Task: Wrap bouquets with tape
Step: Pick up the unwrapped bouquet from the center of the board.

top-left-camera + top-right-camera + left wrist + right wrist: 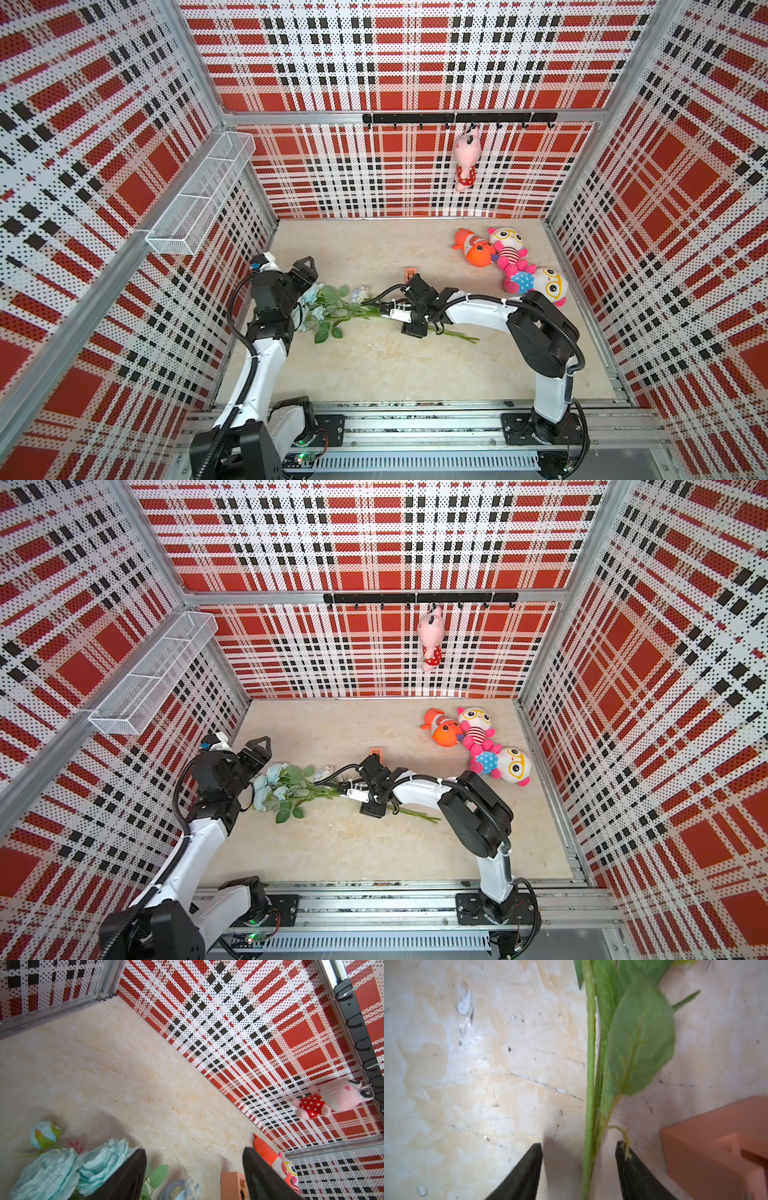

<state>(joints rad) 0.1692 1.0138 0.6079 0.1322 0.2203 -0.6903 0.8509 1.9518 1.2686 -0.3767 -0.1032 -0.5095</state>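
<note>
**Tape (410,273) lies nearest the right arm**

One bouquet (332,307) lies on the table (374,365), with blooms toward the left gripper (193,1151) and stems toward the right. The stems pass between the jaws of the right gripper (578,1147), which stand apart and pinch nothing. The one tape sits just beside it. The left gripper is spread and empty.
</note>
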